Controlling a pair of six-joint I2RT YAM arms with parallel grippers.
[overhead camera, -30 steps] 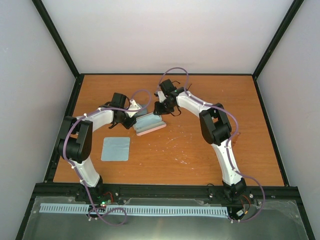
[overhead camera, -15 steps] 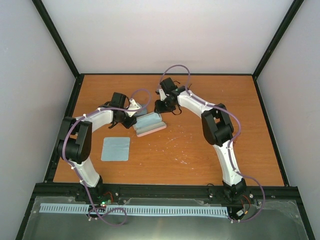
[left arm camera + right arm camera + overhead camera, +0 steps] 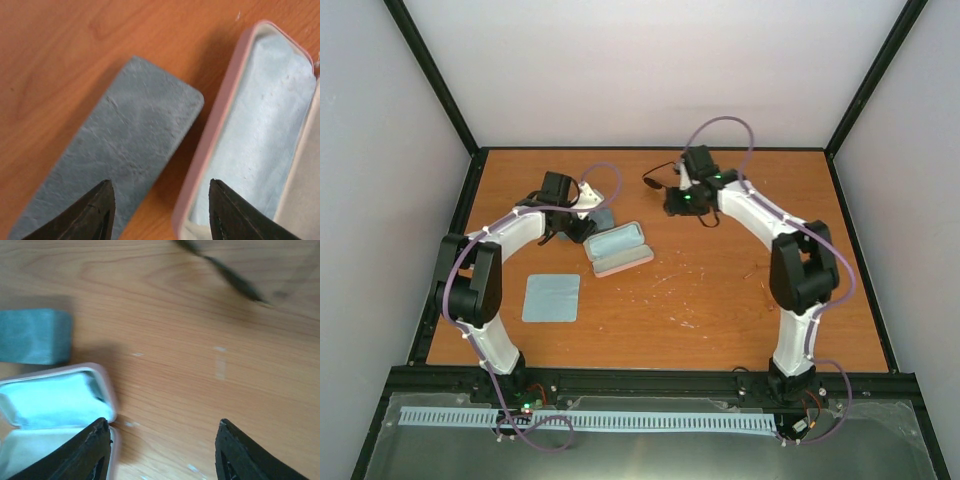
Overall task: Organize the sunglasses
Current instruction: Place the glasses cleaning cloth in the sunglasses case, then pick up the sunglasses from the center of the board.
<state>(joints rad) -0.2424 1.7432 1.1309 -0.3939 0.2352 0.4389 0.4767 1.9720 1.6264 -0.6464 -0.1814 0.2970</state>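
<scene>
The right gripper (image 3: 162,425) hangs spread wide and empty over the table (image 3: 200,365). Ahead of it, slightly right, lies a blurred dark strip, probably the lens front of the black sunglasses (image 3: 225,272), but the gripper is moving off to the right. The left gripper (image 3: 161,186), equally wide and empty, hovers between the shut blue-grey case (image 3: 125,140) on its left and the pink case (image 3: 218,130) on its right, which lies open to receive a pair. The pale pair is faintly in sight on the right of the table.
</scene>
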